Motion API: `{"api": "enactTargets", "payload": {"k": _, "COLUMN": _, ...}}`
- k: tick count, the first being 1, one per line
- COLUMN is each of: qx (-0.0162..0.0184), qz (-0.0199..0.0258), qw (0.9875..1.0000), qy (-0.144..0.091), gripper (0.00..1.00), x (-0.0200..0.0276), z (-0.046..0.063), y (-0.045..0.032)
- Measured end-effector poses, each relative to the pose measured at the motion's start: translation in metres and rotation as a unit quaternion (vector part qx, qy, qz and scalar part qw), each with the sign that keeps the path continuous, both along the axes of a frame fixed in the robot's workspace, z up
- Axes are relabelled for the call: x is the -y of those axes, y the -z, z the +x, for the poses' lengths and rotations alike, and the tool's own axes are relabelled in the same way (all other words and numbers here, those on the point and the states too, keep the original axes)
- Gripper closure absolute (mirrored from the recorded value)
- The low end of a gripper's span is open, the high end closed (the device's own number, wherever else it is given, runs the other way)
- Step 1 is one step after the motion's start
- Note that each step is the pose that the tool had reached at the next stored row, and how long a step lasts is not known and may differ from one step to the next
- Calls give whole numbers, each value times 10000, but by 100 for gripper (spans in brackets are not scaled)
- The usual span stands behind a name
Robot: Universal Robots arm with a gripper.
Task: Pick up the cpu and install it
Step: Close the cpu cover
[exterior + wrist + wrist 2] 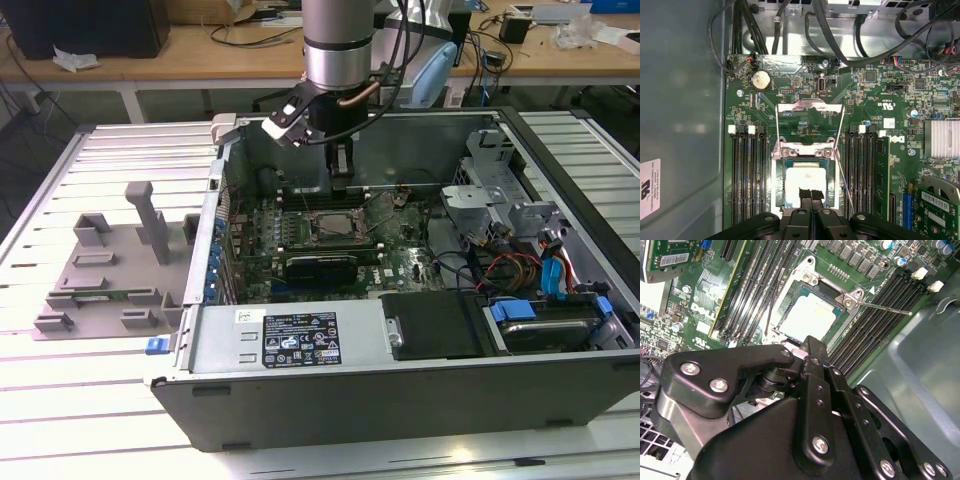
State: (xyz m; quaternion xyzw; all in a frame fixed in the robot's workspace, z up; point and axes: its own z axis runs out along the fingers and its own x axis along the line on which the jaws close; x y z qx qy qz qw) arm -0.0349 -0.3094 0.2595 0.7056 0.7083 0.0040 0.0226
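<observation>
We see the pincer (342,185) hanging inside the open computer case (300,390), over the motherboard (405,262). In the exterior view its tips sit just at twelve o'clock of the socket (335,228). In the first wrist view its two fingertips (804,194) are drawn together, with no gap we can make out and nothing between them. The cpu (807,176) lies flat in the socket, silver top up, directly beneath those tips; we cannot tell whether they touch it. The socket's load plate (810,117) stands swung open, and the thin lever (885,307) lies free beside the frame. In the exterior view the grey tray blocks (110,270) sit on the worktop (100,420) at nine o'clock of the case.
</observation>
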Motion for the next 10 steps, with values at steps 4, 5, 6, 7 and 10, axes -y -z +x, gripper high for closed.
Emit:
{"api": "enactTargets", "payload": {"k": 4, "qx": 0, "qz": 0, "qw": 10000, "qy": 0, "gripper": 89, "x": 0, "z": 0, "y": -100}}
{"api": "enactTargets", "payload": {"k": 5, "qx": 0, "qz": 0, "qw": 10000, "qy": 0, "gripper": 89, "x": 0, "z": 0, "y": -111}}
{"api": "enactTargets", "payload": {"k": 6, "qx": 0, "qz": 0, "qw": 10000, "qy": 0, "gripper": 89, "x": 0, "z": 0, "y": -116}}
{"api": "enactTargets", "payload": {"k": 7, "qx": 1, "qz": 1, "qw": 10000, "qy": 0, "gripper": 89, "x": -1, "z": 0, "y": -116}}
{"api": "enactTargets", "payload": {"k": 10, "qx": -1, "qz": -1, "qw": 10000, "qy": 0, "gripper": 89, "x": 0, "z": 40, "y": -120}}
